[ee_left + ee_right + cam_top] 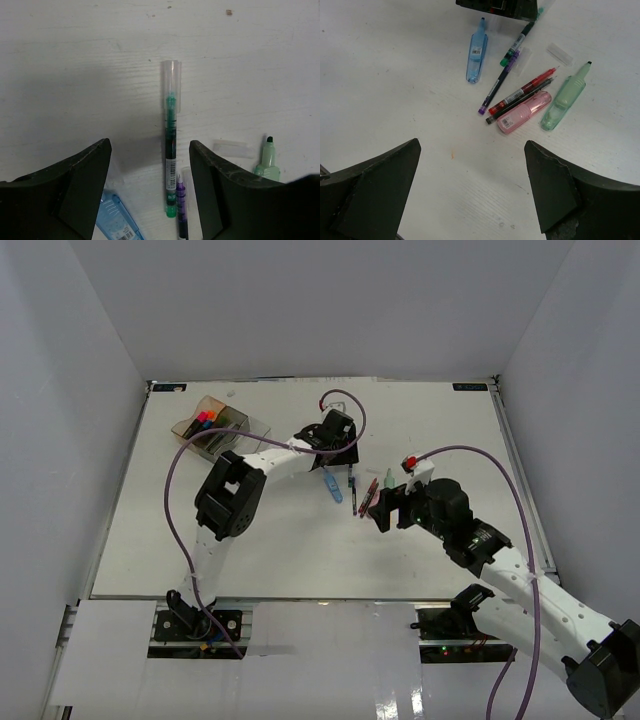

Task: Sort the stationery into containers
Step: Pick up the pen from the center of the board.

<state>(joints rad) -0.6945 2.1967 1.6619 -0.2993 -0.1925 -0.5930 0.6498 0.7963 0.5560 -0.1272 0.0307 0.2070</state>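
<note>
The organiser tray stands at the table's far left and holds several capped highlighters. Loose stationery lies mid-table: a pastel blue highlighter, a green pen, a purple pen, a red pen, a black pen, a pink highlighter and an uncapped mint highlighter. My left gripper is open just above the table, its fingers astride the green pen without touching it. My right gripper is open and empty, near side of the pile, above bare table.
A clear loose cap lies beside the mint highlighter. In the left wrist view the purple pen lies close to my right finger and the blue highlighter under my left finger. White walls surround the table.
</note>
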